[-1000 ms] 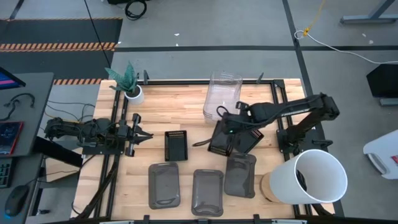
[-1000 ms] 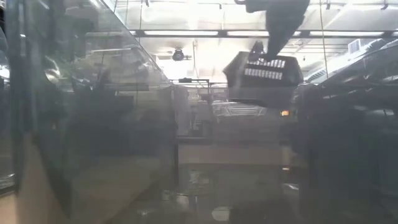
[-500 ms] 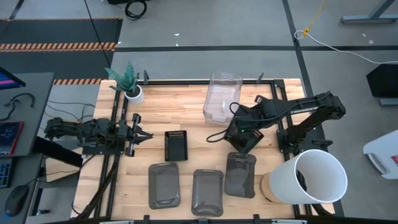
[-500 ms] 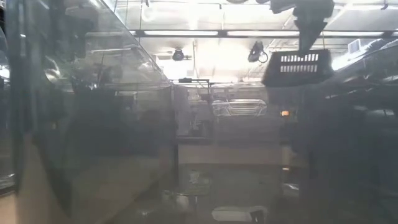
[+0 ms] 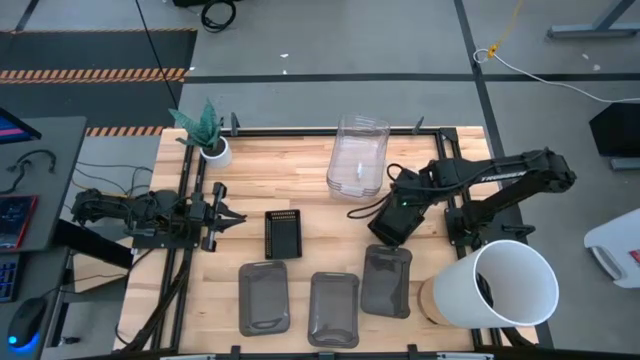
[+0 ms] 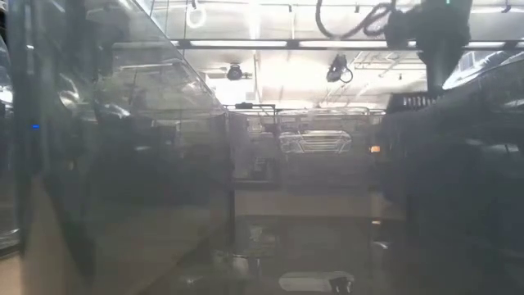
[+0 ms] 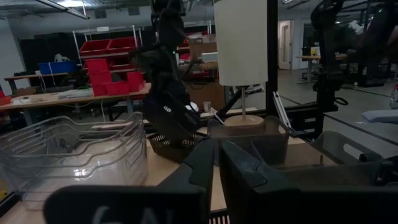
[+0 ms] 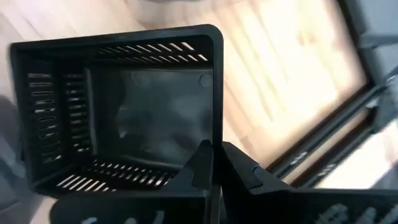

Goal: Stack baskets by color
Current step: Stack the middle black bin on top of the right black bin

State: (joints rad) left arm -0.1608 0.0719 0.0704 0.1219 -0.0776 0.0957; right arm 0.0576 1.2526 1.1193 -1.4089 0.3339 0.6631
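Observation:
My right gripper [image 5: 397,212] is at the table's right middle, pointing steeply down and shut on a black slotted basket [image 5: 389,224]. In the left wrist view this basket [image 7: 174,117] hangs tilted over another dark slotted basket [image 7: 163,147] on the table. A further black basket [image 5: 283,233] lies flat at the table's middle. Three dark grey baskets [image 5: 264,297] [image 5: 334,308] [image 5: 386,281] lie along the near edge. Clear baskets [image 5: 358,155] sit nested at the far middle. My left gripper [image 5: 232,215] waits shut at the left. My right gripper pinches the rim of one side wall [image 8: 216,134] of the black basket. One finger [image 8: 200,167] is inside the basket and the other [image 8: 242,169] outside. The fingers come from above, slanting. The basket is clear of the table and tilted, its open side toward the wrist.
A lamp with a big white shade stands upright at the near right corner. A white plant pot [image 5: 213,150] stands at the far left. Black frame rails [image 5: 186,255] run along the table's left and right sides.
My right gripper has carried the black basket toward the table's right edge and slightly down, rolling its wrist on the way. The basket stayed lifted clear and swung round with the hand. My left arm kept still.

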